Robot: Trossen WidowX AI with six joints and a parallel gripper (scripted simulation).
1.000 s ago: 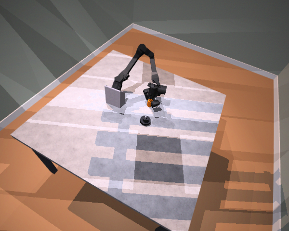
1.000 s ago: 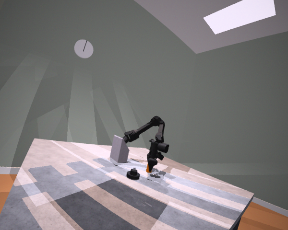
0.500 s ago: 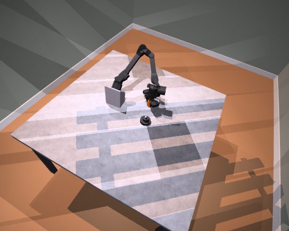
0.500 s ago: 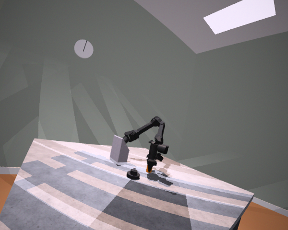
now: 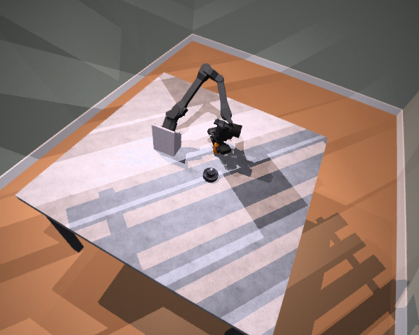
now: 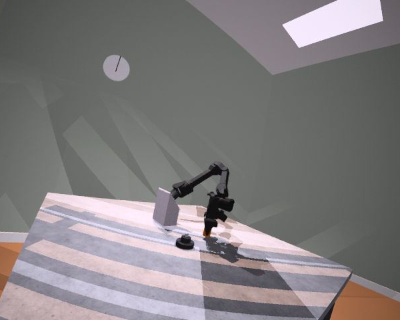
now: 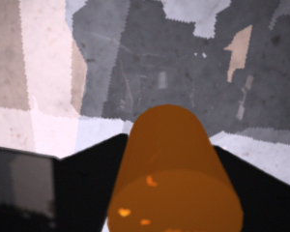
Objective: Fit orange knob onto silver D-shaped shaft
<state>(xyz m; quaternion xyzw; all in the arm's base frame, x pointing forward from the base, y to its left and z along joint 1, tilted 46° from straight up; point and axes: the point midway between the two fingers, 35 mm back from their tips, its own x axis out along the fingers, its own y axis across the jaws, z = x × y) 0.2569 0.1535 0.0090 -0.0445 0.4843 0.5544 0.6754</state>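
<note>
The orange knob [image 5: 215, 147] [image 6: 206, 233] [image 7: 168, 150] is a plain upright cylinder. My gripper [image 5: 217, 145] [image 6: 207, 230] [image 7: 167, 148] is shut on it, with a black finger on either side in the wrist view. The knob is at or just above the table top; I cannot tell whether it touches. Its underside and hole are hidden. The dark round pedestal [image 5: 210, 176] [image 6: 185, 244] stands apart from the knob, nearer the viewer in the top view and to the left in the exterior view. Its small silver shaft [image 5: 211, 169] points up; its flat side is too small to make out.
The table [image 5: 188, 234] [image 6: 124, 269] carries striped light and shadow. A pale upright block [image 5: 165, 139] [image 6: 165, 209] stands beside the arm's base, left of the gripper in the top and exterior views. The arm arches above the table from there.
</note>
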